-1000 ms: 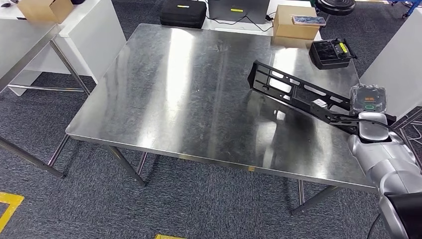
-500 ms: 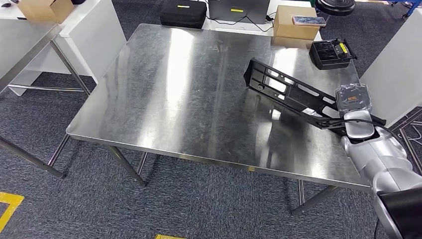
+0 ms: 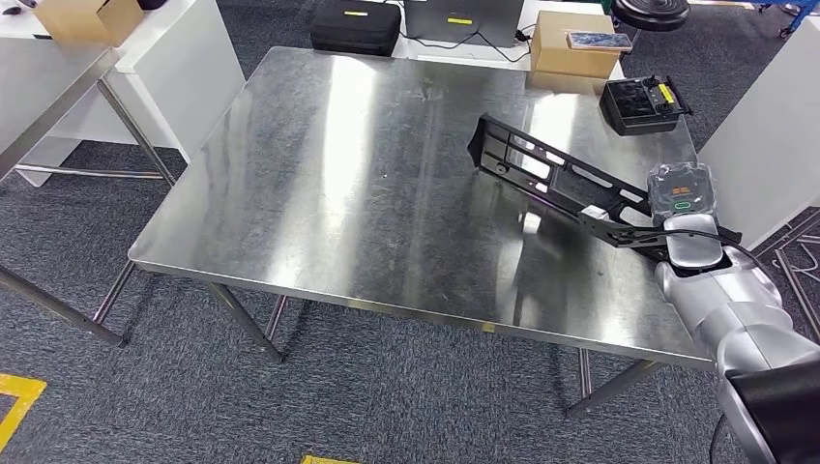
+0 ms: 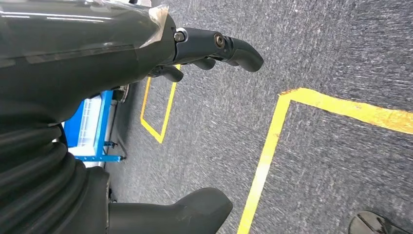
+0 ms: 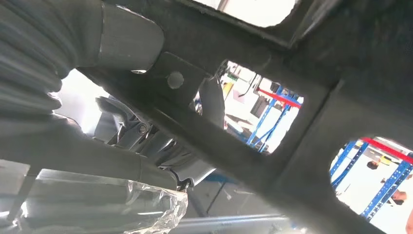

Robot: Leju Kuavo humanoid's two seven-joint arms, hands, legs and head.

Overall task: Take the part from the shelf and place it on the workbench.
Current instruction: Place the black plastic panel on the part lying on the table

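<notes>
The right hand (image 3: 683, 196) grasps the near end of the part (image 3: 561, 182), a long black perforated bracket, and holds it out over the right portion of the workbench (image 3: 387, 174). In the right wrist view the hand's grey thumb (image 5: 129, 41) lies against the bracket's black frame (image 5: 272, 161), which confirms the grasp. The far end of the part sits low over the steel top, close to its own reflection; whether it touches the surface cannot be told. The left hand (image 4: 204, 48) hangs over carpet marked with yellow floor tape (image 4: 272, 141); its fingers are loosely curled and apart, holding nothing.

Judged step: placement, late in the task, with the part at the bench and not yet let go. The next move calls for lowering the bracket until it lies flat on the steel, then opening the fingers and drawing the hand clear without dragging the part.

Beyond the part, at the far right corner of the top, lies a small black device (image 3: 643, 103), near enough to warrant care. Further back stand a cardboard box (image 3: 572, 43) and a black case (image 3: 356, 26). The middle of the workbench offers an unobstructed landing area.
</notes>
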